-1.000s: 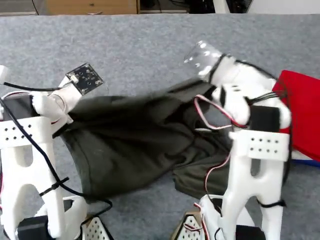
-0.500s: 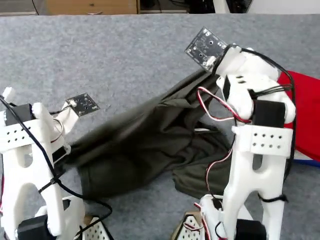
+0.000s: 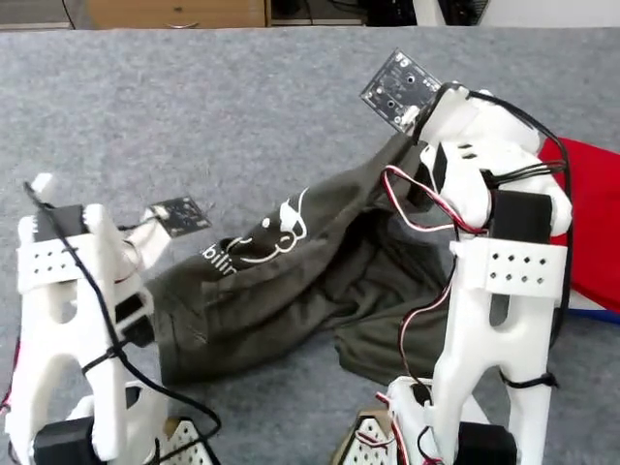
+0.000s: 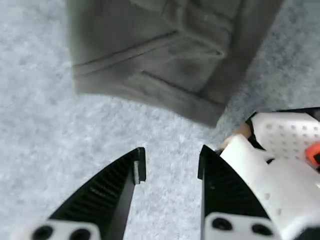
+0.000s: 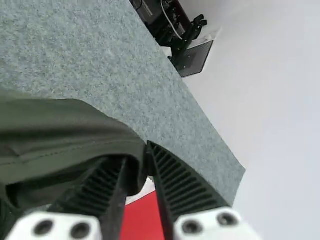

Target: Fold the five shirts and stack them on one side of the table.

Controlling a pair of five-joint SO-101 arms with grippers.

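1. Left wrist view: the left gripper (image 4: 170, 167) hangs over bare grey table (image 4: 45, 125) with its two black jaws apart and nothing between them. The hemmed edge of the olive shirt (image 4: 165, 50) lies just beyond the fingertips, not touching them. A white arm part (image 4: 285, 155) sits beside one jaw.

2. Right wrist view: the right gripper (image 5: 136, 170) is clamped on a bunched fold of the olive shirt (image 5: 60, 130); the cloth passes between the ridged jaws and drapes away from them. A patch of the red shirt (image 5: 140, 220) shows behind the jaws. The table (image 5: 75, 50) runs off to its far edge, with dark equipment (image 5: 180, 30) and a pale wall (image 5: 270, 75) beyond.

3. High view: the olive shirt (image 3: 320, 291) spreads over the middle of the table (image 3: 194, 116). Its far right corner is drawn up to the wrist of the right arm (image 3: 504, 262), and from there the cloth slopes to the near left, ending beside the left arm (image 3: 73, 291). A white print (image 3: 276, 232) shows on the raised part, and the rest lies rumpled between the two arms. The red shirt (image 3: 591, 223) lies flat at the right edge of the table, partly behind the right arm. A wooden cabinet (image 3: 174, 12) stands past the far edge.
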